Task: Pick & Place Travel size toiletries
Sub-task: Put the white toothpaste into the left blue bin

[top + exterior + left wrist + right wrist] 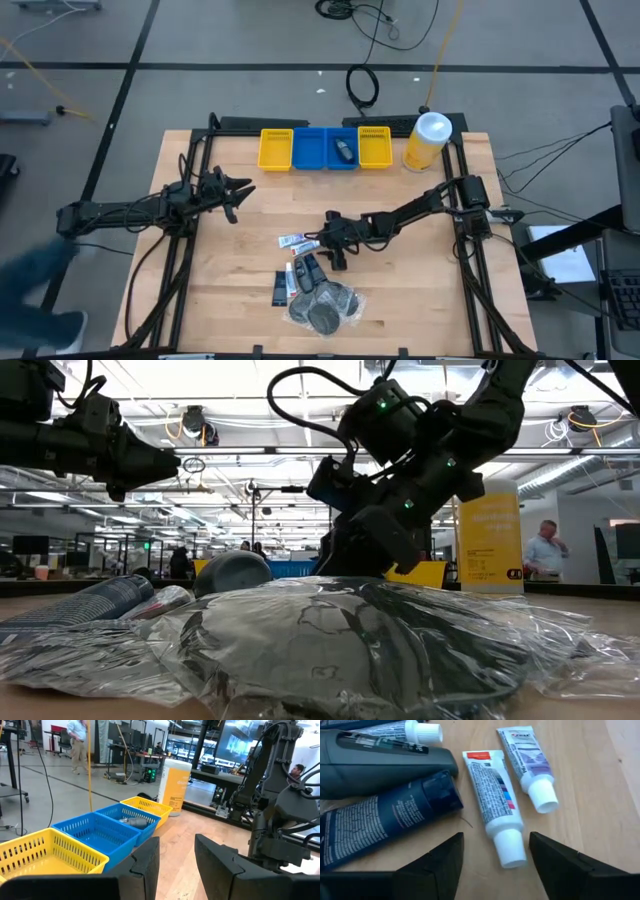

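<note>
The travel size toiletries lie in a loose cluster near the front centre of the table. Two white printed tubes [493, 800] [527, 762] with white caps lie flat, side by side but apart. Beside them lies a dark blue tube [380, 822], touching a dark grey bottle [380, 762]. Several dark mesh puffs [322, 305] in clear plastic wrap lie nearest the front edge. One small dark bottle [343, 151] lies in a blue bin at the far edge.
</note>
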Controlling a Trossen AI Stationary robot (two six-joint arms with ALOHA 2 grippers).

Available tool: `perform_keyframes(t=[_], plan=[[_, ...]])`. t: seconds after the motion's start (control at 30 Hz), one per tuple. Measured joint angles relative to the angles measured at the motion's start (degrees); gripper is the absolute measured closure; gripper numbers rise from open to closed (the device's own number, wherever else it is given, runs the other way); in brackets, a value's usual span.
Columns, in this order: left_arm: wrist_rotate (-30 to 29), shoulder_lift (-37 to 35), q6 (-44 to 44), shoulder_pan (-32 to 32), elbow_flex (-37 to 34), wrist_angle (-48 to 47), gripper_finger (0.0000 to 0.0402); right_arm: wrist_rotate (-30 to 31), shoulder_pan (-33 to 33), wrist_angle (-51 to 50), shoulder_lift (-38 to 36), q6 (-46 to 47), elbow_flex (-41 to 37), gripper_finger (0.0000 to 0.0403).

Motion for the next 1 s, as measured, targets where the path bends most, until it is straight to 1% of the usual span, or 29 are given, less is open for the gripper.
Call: perform_keyframes(t=[0.33, 0.53, 0.87, 1.0], plan=[[0.0, 0.0, 0.0, 0.0, 0.0, -0.1, 0.0277, 0.0, 0.0, 0.0, 0.0, 0.0, 0.0, 0.0286], [0.0, 0.0, 0.0, 0.0, 0.0, -0.1, 0.0277, 0.0, 0.0, -0.1, 0.0, 0.0, 0.0, 0.0349], [0.0, 0.0, 0.0, 0.0, 0.0, -0.2, 0.0277, 0.0, 0.0, 0.0, 0.0, 0.4, 0.0, 0.0351], [0.0, 0.0, 0.0, 0.0, 0.0, -0.2, 0.0277, 0.2, 0.0, -0.3, -2.0, 0.3, -0.1, 0.0351]])
